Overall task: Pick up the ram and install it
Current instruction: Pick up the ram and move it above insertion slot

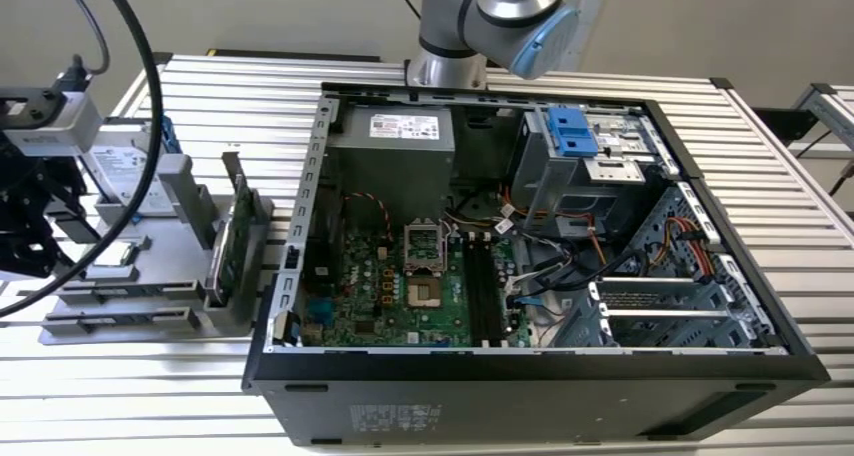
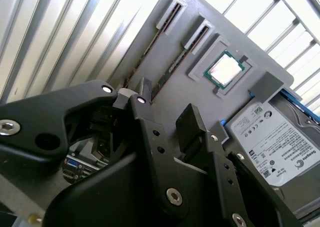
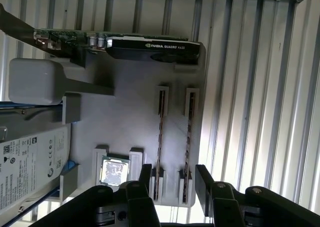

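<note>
Two ram sticks stand on edge in slots of a grey holder tray (image 3: pixel 135 112). They look like thin dark strips in both wrist views: one ram stick (image 3: pixel 160 137) (image 2: pixel 145 67) and a second stick (image 3: pixel 188 137) (image 2: pixel 172 67) beside it. My gripper (image 3: pixel 174 176) (image 2: pixel 166 107) hovers open above one end of the sticks. Its black fingers (image 3: pixel 145 173) are apart with nothing between them, and I cannot tell whether they touch a stick. In the exterior view the gripper (image 1: pixel 30 236) is at the far left, over the tray.
The tray also holds a processor chip (image 3: pixel 114 169), a silver hard drive (image 3: pixel 30 162) with blue rails and a graphics card (image 3: pixel 145 47) standing upright. The open computer case (image 1: pixel 694 306) lies at the exterior view's right of the tray, with black memory slots (image 1: pixel 483 286) on its motherboard. Cables hang at the exterior view's left.
</note>
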Available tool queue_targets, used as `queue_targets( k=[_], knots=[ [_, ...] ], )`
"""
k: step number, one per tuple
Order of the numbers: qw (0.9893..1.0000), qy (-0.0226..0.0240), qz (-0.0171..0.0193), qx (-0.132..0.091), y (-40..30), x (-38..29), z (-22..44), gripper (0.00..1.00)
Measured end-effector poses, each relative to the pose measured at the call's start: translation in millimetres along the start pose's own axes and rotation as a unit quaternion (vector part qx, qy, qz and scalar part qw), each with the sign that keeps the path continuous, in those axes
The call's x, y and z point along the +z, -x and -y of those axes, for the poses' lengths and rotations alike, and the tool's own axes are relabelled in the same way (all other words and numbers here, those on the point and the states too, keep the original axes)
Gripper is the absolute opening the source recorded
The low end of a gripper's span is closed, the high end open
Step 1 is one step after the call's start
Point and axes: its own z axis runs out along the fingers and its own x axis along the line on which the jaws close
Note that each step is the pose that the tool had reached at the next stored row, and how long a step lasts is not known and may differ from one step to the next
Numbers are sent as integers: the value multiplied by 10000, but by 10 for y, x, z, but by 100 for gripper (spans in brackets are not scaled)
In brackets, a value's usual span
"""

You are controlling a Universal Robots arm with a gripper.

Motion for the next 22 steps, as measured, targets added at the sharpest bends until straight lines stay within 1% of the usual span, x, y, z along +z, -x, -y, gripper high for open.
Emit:
queue_targets(
  k=[14,16,22],
  knots=[
    [10000,0,0,0,1,31,1,100],
    [10000,0,-1,1,1,41,1,100],
    [10000,-18,-2,1,4,78,2,100]
  ],
)
